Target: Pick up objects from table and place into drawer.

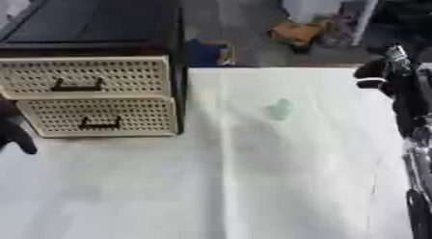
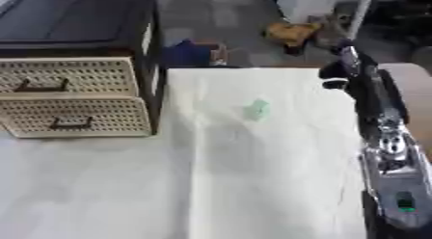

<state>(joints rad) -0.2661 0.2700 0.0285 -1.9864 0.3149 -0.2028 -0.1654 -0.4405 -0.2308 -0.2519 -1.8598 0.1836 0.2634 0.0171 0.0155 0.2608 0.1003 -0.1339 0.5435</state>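
Right hand [image 2: 339, 69] sits at the far right edge of the table [image 2: 127, 185], at the end of a black and silver arm [image 2: 384, 146] that runs up the right side of the view. It shows only as a dark shape, and I cannot tell whether its fingers are straight or curled; nothing is seen in it, and it is well apart from the task's thing. Left hand [image 1: 15, 132] shows as a dark shape at the left edge, just in front of the lower drawer; its fingers cannot be made out either.

No writing, brand or label can be read anywhere. A small green mark on the arm near the lower right corner is too blurred to read.

On the pale cloth covering the table lies a small light-green object [image 1: 282, 109], alone, about midway between the drawer unit and the right arm, touching neither.

At the far left stands a drawer unit [image 1: 173, 50] with a dark frame and two cream perforated drawers, an upper drawer [image 1: 84, 76] and a lower drawer [image 1: 97, 116], each with a dark handle. Whether either drawer is pulled out cannot be told.
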